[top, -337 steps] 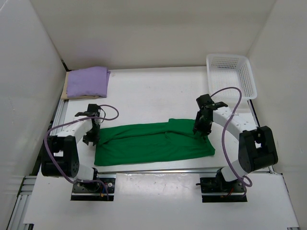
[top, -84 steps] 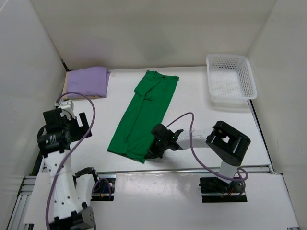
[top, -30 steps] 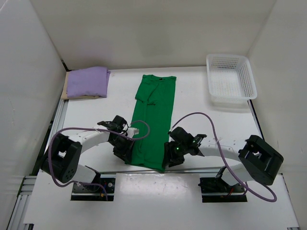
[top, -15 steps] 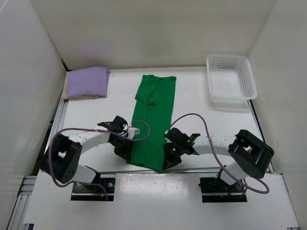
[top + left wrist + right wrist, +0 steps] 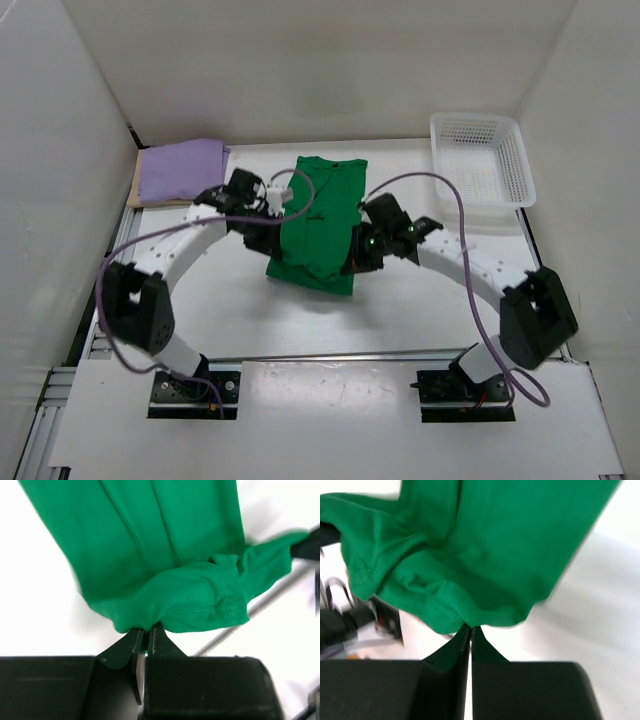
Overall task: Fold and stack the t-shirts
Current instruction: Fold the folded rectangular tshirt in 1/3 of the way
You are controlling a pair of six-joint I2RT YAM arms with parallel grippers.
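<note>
The bright green t-shirt (image 5: pixel 318 225) lies lengthwise mid-table, its near end raised off the surface and hanging as a fold. My left gripper (image 5: pixel 268 232) is shut on that end's left corner, and the hem bunches at its tips (image 5: pixel 146 630) in the left wrist view. My right gripper (image 5: pixel 358 260) is shut on the right corner, with green cloth (image 5: pixel 495 545) pinched at its tips (image 5: pixel 470 627). A folded light purple t-shirt (image 5: pixel 180 170) rests at the back left on a tan one (image 5: pixel 135 196), of which only an edge shows.
A white lattice basket (image 5: pixel 516 150) stands at the back right corner. White walls close in the table on the left, back and right. An aluminium rail (image 5: pixel 330 352) runs along the near edge by the arm bases.
Both grippers have shut on the green t-shirt's near corners, lifted them and carried them away from the bases toward the far end, so the shirt now looks shorter.
</note>
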